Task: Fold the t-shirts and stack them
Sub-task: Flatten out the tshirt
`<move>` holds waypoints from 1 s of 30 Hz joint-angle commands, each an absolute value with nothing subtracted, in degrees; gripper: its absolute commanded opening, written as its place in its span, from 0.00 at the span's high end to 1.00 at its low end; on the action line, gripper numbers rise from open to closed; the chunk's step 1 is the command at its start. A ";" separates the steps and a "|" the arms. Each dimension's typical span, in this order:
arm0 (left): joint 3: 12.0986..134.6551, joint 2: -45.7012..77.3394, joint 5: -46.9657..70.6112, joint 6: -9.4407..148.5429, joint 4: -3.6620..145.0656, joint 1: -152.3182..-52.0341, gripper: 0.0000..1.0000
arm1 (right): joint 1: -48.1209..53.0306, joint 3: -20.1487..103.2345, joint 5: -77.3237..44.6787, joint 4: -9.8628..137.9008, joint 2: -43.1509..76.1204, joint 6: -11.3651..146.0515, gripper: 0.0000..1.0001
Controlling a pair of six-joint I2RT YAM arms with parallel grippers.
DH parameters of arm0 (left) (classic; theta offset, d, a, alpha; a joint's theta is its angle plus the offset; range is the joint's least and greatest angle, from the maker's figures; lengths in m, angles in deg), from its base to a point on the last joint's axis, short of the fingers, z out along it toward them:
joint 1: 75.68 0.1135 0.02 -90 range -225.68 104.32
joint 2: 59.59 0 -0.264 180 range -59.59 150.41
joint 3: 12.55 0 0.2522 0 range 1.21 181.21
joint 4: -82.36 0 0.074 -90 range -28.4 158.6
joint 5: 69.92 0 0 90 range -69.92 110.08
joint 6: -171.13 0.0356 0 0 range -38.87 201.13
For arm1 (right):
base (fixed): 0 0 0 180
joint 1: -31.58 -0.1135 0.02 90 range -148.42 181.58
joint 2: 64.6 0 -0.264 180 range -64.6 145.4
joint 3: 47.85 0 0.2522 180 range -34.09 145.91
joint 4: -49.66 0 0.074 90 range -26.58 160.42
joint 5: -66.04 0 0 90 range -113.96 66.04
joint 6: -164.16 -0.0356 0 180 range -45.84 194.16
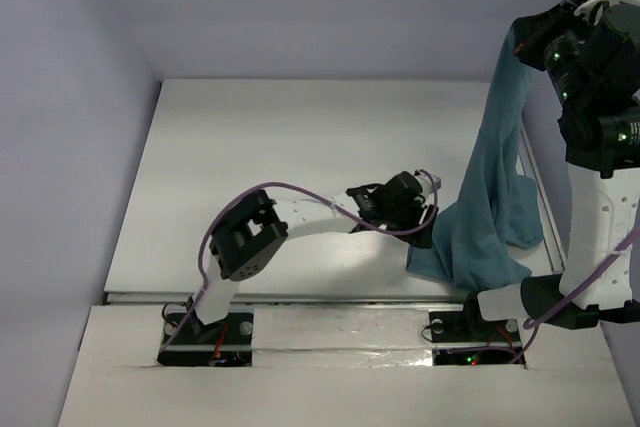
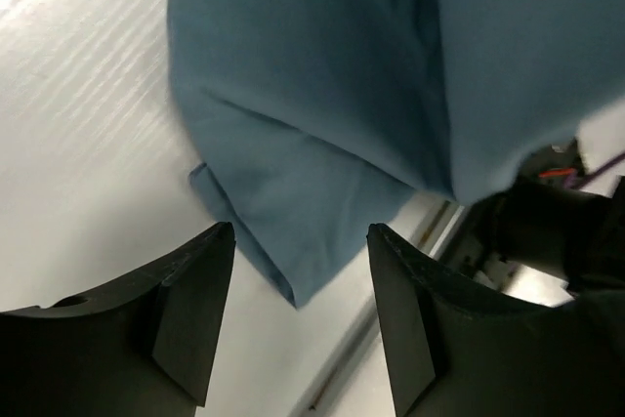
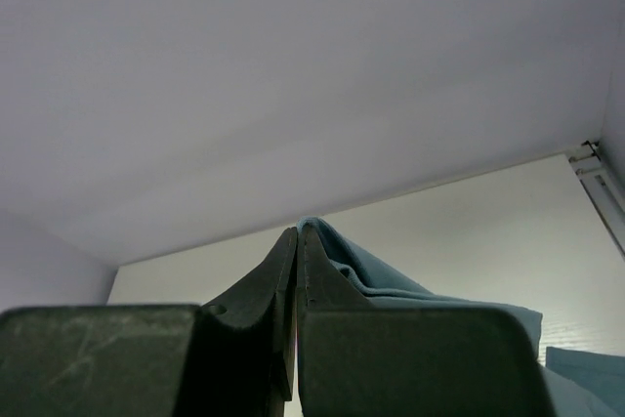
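Note:
The teal t-shirt (image 1: 490, 187) hangs as a long drape at the right side. Its top is pinched in my right gripper (image 1: 520, 42), held high, and its lower part is bunched on the white table (image 1: 300, 147). In the right wrist view the right gripper (image 3: 296, 231) is shut on a fold of the shirt (image 3: 391, 285). My left gripper (image 1: 426, 222) is low, just left of the bunched cloth. Its fingers (image 2: 195, 310) stand open, and a loose corner of the shirt (image 2: 293, 231) lies on the table between the left gripper's (image 2: 303, 229) tips, touching neither.
A metal rail (image 1: 330, 297) runs along the table's near edge, and another rail (image 1: 537, 197) runs along the right edge beside the shirt. The right arm's base and link (image 1: 520, 302) sit just below the bunched cloth. Pale walls enclose the table.

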State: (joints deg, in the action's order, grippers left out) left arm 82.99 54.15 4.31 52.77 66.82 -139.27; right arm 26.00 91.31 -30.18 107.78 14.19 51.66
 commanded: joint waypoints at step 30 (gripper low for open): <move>103.75 11.87 29.23 66.19 37.67 -106.81 1.00 | 26.04 105.56 -26.34 107.72 -0.79 51.48 1.00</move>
State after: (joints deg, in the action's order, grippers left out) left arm 99.95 11.37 28.20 63.33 45.88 -111.01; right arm 26.00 102.81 -28.59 112.18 0.05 51.79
